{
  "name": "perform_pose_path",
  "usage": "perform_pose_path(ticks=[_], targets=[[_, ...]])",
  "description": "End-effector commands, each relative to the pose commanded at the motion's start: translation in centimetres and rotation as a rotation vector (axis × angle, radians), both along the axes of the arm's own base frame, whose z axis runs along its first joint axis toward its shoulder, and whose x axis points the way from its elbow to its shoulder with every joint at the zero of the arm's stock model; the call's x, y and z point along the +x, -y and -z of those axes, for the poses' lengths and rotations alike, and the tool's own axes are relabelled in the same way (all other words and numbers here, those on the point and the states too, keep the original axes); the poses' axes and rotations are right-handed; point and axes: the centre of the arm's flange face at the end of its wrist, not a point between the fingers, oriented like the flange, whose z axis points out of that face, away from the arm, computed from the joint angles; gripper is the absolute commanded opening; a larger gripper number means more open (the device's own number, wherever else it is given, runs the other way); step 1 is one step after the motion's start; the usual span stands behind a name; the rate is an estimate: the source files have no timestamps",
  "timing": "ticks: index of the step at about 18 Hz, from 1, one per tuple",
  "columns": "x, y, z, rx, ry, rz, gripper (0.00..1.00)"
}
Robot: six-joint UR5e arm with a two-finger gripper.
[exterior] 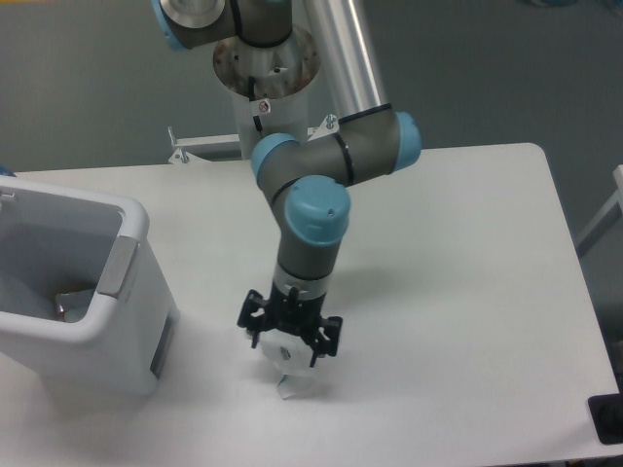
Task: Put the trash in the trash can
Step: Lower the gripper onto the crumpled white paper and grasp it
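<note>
A flattened, crumpled white paper carton, a piece of the trash, lies on the white table near its front edge. My gripper hangs at a tilt over it, open, with one finger on each side of the carton and its body hiding much of it. The trash can, a large white bin with grey side panels, stands at the left edge of the table. Something small and greyish shows inside it at the bottom, too unclear to name.
The arm's base column rises behind the table at the back centre. A dark object sits at the front right corner. A metal bracket stands at the table's back edge.
</note>
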Motion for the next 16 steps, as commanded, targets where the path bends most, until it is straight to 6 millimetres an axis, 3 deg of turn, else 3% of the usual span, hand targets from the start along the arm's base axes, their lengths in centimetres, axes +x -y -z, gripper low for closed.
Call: perform_pose_path(ticks=[4, 7, 8, 10, 12, 16], targets=[[0.8, 0.3, 2.6, -0.127, -0.086, -0.003, 1.00], [0.9, -0.1, 3.0, -0.155, -0.108, -0.031, 0.96], [0.9, -0.2, 2.8, -0.151, -0.105, -0.052, 0.78], [0.8, -0.3, 2.5, -0.147, -0.108, -0.061, 0.30], [0.9, -0.2, 2.3, -0.148, -0.109, -0.061, 0.00], [0.7, -0.2, 1.4, -0.134, -0.118, -0.062, 0.00]])
